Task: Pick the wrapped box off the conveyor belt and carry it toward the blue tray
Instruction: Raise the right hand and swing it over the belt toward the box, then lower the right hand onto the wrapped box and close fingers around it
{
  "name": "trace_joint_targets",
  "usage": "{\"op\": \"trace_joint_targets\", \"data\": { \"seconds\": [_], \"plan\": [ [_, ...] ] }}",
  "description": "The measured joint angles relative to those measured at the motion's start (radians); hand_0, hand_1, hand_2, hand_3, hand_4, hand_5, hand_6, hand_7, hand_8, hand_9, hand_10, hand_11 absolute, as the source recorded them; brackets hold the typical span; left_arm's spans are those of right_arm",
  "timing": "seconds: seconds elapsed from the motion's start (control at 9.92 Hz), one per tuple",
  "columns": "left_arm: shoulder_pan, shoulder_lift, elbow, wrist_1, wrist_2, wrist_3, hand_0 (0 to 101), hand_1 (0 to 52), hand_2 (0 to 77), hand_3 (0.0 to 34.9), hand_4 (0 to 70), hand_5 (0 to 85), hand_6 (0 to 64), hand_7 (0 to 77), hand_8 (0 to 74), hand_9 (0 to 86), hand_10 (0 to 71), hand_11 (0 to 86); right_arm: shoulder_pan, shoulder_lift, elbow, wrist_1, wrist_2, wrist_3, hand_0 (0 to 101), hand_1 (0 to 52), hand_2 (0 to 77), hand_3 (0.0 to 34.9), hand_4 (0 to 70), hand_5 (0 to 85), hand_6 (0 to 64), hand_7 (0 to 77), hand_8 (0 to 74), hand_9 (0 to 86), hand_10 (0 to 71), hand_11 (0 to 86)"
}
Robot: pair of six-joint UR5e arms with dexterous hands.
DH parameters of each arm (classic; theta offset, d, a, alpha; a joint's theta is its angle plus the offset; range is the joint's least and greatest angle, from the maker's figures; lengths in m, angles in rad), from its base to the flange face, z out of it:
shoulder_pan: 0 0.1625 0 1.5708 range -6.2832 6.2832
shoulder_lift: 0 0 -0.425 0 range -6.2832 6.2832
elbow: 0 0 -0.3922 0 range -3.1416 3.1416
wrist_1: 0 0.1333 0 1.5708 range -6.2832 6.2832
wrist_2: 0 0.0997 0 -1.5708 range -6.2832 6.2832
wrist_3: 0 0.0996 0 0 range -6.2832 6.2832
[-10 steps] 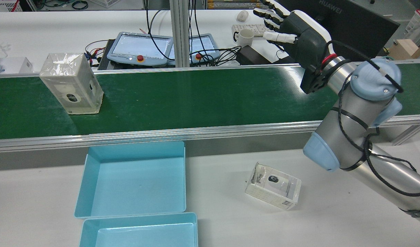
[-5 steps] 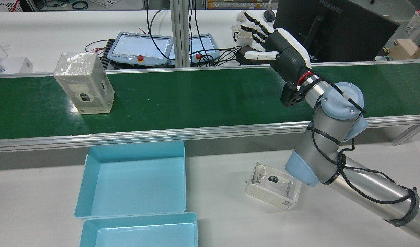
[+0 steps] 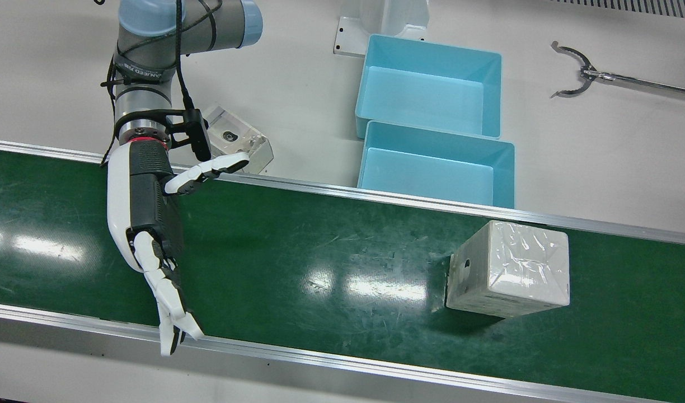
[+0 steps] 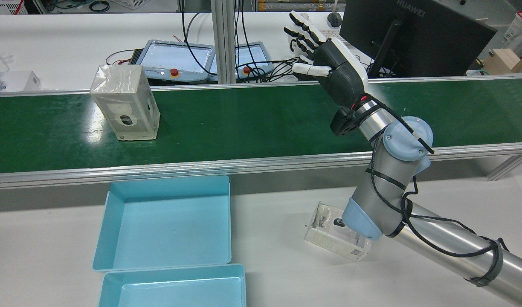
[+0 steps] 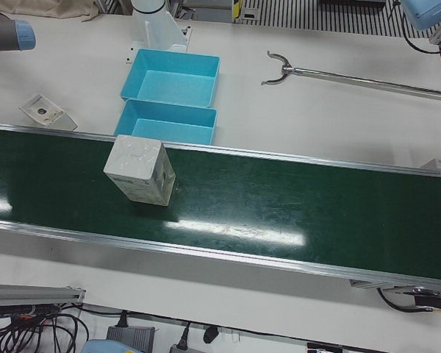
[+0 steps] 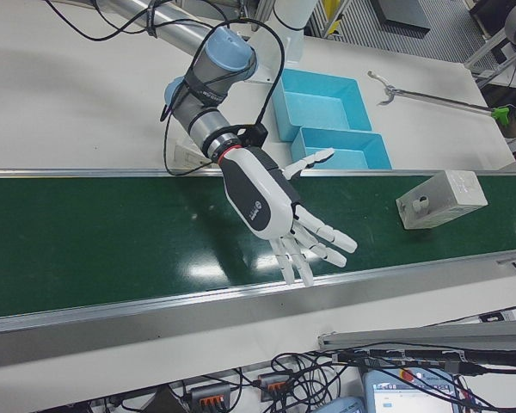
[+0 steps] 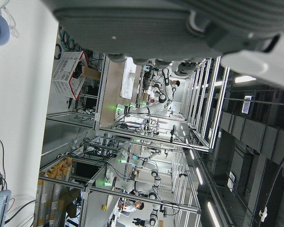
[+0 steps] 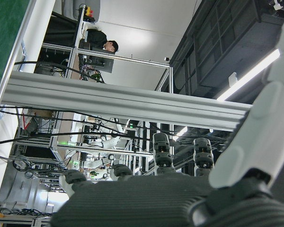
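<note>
Wrapped box [image 4: 125,102]: upright on the green belt [image 4: 252,119], toward its left end in the rear view; film-covered, off-white, with a dark round mark on the side facing the robot. Untouched, well apart from the right robot hand.

Right robot hand [image 4: 325,64]: above the belt's far edge, fingers spread apart and extended, holding nothing; the right-front view shows the palm open over the belt [image 6: 275,206].

Left robot hand: only part of its dark underside fills the top of its own camera view [image 7: 170,33]; whether it is apart or together cannot be told.

Blue trays: two, on the white surface [image 4: 278,273] beside the belt's near rail, one [image 4: 167,221] behind the other [image 4: 175,288], touching.

Clear box [image 4: 329,238]: lies tilted on the surface, partly hidden by the right arm.

Reach tool [image 3: 594,73]: on the surface beyond the trays.
</note>
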Motion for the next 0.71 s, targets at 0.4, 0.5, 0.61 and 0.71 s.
{"op": "trace_joint_targets", "data": {
  "seconds": [0.4, 0.5, 0.61, 0.71],
  "plan": [
    [0.0, 0.0, 0.0, 0.0, 0.0, 0.0, 0, 0.0, 1.1, 0.0, 0.0, 0.5, 0.0, 0.5, 0.5, 0.0, 0.0, 0.0, -0.054, 0.02, 0.007, -0.006, 0.029, -0.015, 37, 7.1, 12.0, 30.2, 9.8, 9.8, 0.0, 14.7, 0.0, 1.1, 0.5, 2.2],
    [0.0, 0.0, 0.0, 0.0, 0.0, 0.0, 0, 0.0, 0.5, 0.0, 0.0, 0.5, 0.0, 0.5, 0.5, 0.0, 0.0, 0.0, -0.072, 0.022, 0.004, -0.008, 0.042, -0.019, 38, 7.1, 13.1, 30.1, 10.9, 9.8, 0.0, 15.8, 0.0, 1.1, 0.5, 1.6],
    [0.0, 0.0, 0.0, 0.0, 0.0, 0.0, 0, 0.0, 0.5, 0.0, 0.0, 0.5, 0.0, 0.5, 0.5, 0.0, 0.0, 0.0, -0.085, 0.028, 0.0, -0.014, 0.051, -0.023, 39, 8.7, 13.1, 30.2, 13.1, 9.3, 0.0, 15.8, 0.0, 1.6, 0.5, 1.6],
    [0.0, 0.0, 0.0, 0.0, 0.0, 0.0, 0, 0.0, 0.5, 0.0, 0.0, 0.5, 0.0, 0.5, 0.5, 0.5, 0.0, 0.0, -0.093, 0.041, -0.003, -0.032, 0.055, -0.025, 39, 8.7, 13.1, 30.2, 13.1, 9.3, 0.0, 15.8, 0.0, 1.6, 0.5, 1.6]
  ]
}}
